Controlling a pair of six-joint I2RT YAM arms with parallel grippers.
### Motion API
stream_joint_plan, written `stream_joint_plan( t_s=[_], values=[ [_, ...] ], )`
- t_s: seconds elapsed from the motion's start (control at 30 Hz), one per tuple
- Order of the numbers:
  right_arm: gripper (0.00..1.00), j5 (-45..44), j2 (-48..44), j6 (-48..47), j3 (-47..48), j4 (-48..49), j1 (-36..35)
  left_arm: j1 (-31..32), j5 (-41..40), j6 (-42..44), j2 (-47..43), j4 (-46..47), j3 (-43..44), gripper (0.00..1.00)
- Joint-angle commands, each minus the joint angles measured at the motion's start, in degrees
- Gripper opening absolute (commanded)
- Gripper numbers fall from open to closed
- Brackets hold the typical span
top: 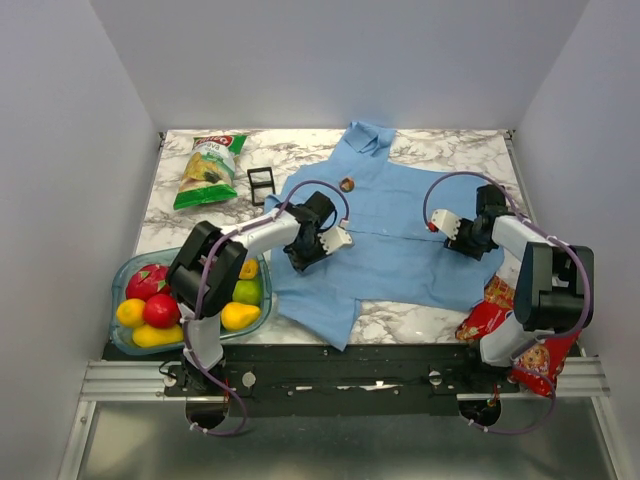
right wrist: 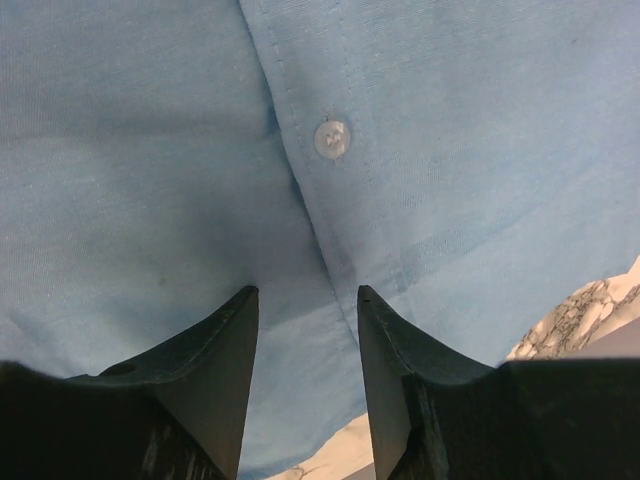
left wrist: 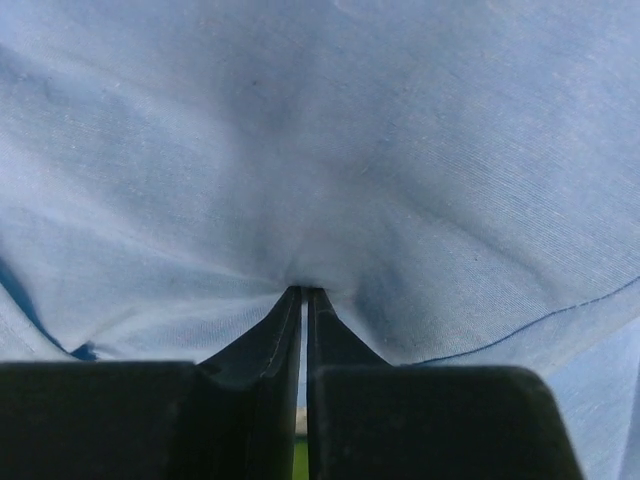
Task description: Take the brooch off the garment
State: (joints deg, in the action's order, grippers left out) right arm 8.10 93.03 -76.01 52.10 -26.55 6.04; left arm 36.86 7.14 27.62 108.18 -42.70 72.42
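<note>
The light blue shirt (top: 400,235) lies spread on the marble table (top: 170,215), collar at the left side. A small round brown brooch (top: 347,184) sits on the chest below the collar. My left gripper (top: 303,254) rests on the shirt's left half, nearer than the brooch. In the left wrist view it (left wrist: 303,292) is shut, pinching a puckered fold of the blue cloth (left wrist: 320,150). My right gripper (top: 468,244) is over the shirt's right half. In the right wrist view it (right wrist: 307,292) is open, its fingertips (right wrist: 240,310) on the cloth, with a white button (right wrist: 332,138) just ahead. The brooch shows in neither wrist view.
A blue bowl (top: 123,272) of fruit stands at the near left. A green snack bag (top: 208,170) and a small black frame (top: 261,184) lie at the far left. Red snack bags (top: 492,310) lie by the right arm's base. Marble (right wrist: 590,305) shows beside the shirt's hem.
</note>
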Motion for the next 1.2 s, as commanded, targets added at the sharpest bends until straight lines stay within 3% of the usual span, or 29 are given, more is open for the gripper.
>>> stream_joint_plan(
  t_s=[0.0,0.27,0.43,0.53,0.63,0.77,0.97,1.07,1.17],
  values=[
    [0.52,-1.86,2.50,-0.98,2.30,0.79,-0.15,2.34,7.09,-4.85,1.43,-2.92,-7.20,0.13],
    [0.52,0.25,4.96,-4.06,4.42,-0.44,0.02,2.07,11.67,-1.43,-8.41,-3.27,-17.66,0.11],
    [0.52,-2.12,5.67,-7.74,4.24,-0.70,0.02,1.81,13.08,0.77,-11.41,-4.68,-19.34,0.11],
    [0.52,-0.46,4.79,-6.71,6.34,-1.75,-0.15,-1.08,14.39,-0.72,-12.99,-6.86,-15.57,0.12],
    [0.53,3.41,3.65,-3.55,11.79,-5.88,-1.03,-4.07,15.89,-2.21,-13.35,-9.16,-5.48,0.19],
    [0.56,11.21,1.63,0.32,18.20,-10.10,-2.70,-7.94,16.33,-6.43,-7.65,-8.46,14.43,0.32],
    [0.61,16.85,1.10,16.04,26.12,-10.90,-8.41,-12.51,13.52,-10.83,10.80,-10.03,43.26,0.38],
    [0.62,19.14,2.23,27.46,30.41,-10.11,-10.08,-13.83,15.01,-10.92,19.51,-13.20,53.05,0.40],
    [0.63,20.90,3.12,37.84,31.75,-8.79,-10.09,-14.80,16.85,-10.66,23.91,-11.98,54.40,0.49]
  ],
)
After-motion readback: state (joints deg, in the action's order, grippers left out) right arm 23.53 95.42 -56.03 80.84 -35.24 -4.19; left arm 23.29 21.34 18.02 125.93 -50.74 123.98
